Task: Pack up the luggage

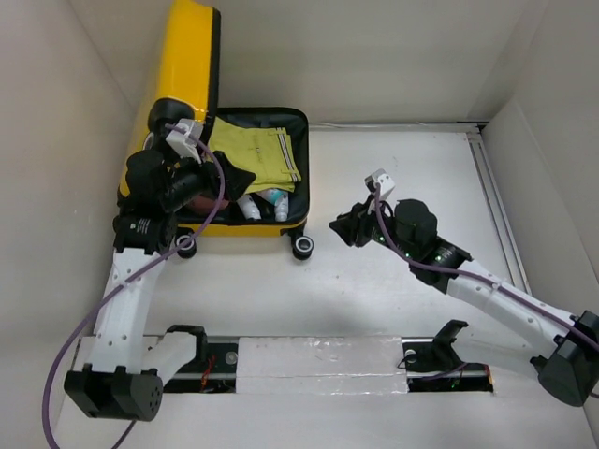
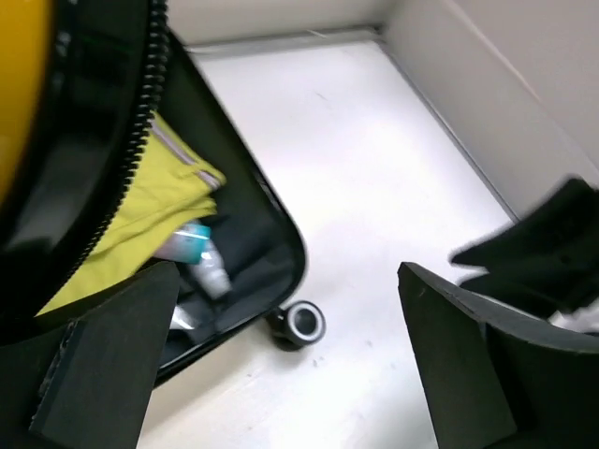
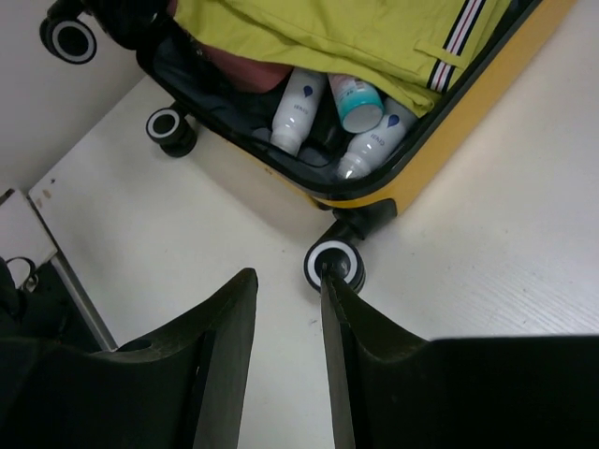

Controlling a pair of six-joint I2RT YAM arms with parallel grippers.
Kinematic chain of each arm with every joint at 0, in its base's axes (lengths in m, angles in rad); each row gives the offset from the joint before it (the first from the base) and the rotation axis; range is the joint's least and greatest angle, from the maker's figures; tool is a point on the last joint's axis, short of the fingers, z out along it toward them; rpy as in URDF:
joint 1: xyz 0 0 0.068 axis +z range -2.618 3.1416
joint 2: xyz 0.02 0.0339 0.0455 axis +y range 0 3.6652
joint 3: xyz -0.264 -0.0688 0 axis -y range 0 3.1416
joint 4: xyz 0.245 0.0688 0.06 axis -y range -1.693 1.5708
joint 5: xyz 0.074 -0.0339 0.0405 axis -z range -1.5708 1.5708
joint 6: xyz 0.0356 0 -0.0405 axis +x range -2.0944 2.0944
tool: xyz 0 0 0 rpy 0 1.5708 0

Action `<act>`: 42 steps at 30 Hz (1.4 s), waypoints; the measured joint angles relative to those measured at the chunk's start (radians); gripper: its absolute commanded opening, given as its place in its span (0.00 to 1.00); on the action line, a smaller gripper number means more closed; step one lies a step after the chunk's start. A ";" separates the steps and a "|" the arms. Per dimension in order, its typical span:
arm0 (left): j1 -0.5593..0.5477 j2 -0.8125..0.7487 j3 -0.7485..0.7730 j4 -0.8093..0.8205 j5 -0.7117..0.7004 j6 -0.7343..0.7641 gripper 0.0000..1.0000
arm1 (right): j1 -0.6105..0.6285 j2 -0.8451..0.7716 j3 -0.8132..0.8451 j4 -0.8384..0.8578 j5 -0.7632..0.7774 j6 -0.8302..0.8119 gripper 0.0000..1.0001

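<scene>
Top external view: the luggage (image 1: pixel 190 70) lay open at the far left of the table (image 1: pixel 374 309), with its yellow lid standing upright and its dark-lined half flat. A yellow garment (image 1: pixel 257 150) filled the far part of that half. White bottles (image 1: pixel 267 201) sat along the near wall. The left gripper (image 1: pixel 240 178) hung over the near-left part of the open half, beside the lid hinge. The right gripper (image 1: pixel 344 230) was outside the luggage, just right of its near-right caster wheel (image 1: pixel 303 248), and touched nothing.

Left wrist view: the left gripper's (image 2: pixel 285 281) fingers (image 2: pixel 112 355) stood wide apart with nothing held between them. The luggage (image 2: pixel 19 84) filled the left side, its black zipper rim running diagonally close to the left finger. The garment (image 2: pixel 159 201) and a bottle (image 2: pixel 201 257) showed inside it, and the corner caster wheel (image 2: pixel 301 321) sat between the fingers below. A dark blurred shape to the right of the luggage could not be made out clearly.

Right wrist view: the right gripper's (image 3: pixel 285 281) fingers (image 3: pixel 225 346) had only a narrow gap and clasped nothing. The luggage (image 3: pixel 468 122) lay just ahead of the tips, with its nearest caster wheel (image 3: pixel 335 265) right at the tip of one finger. Inside, the bottles (image 3: pixel 299 112) lay against the near wall, partly under the garment (image 3: pixel 328 28).
</scene>
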 measured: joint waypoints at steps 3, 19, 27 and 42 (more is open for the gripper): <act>-0.011 0.036 0.006 0.004 0.129 0.016 1.00 | 0.000 0.013 0.032 -0.014 0.029 -0.002 0.40; -0.132 0.053 0.042 0.225 0.779 -0.094 1.00 | 0.000 0.011 0.207 -0.145 0.201 -0.065 0.41; -0.122 0.018 0.061 0.567 0.641 -0.370 0.91 | 0.000 0.018 0.272 -0.185 0.230 -0.095 0.13; 0.250 0.544 0.367 0.072 -0.388 -0.271 0.04 | -0.109 0.356 0.347 -0.176 0.138 -0.128 0.00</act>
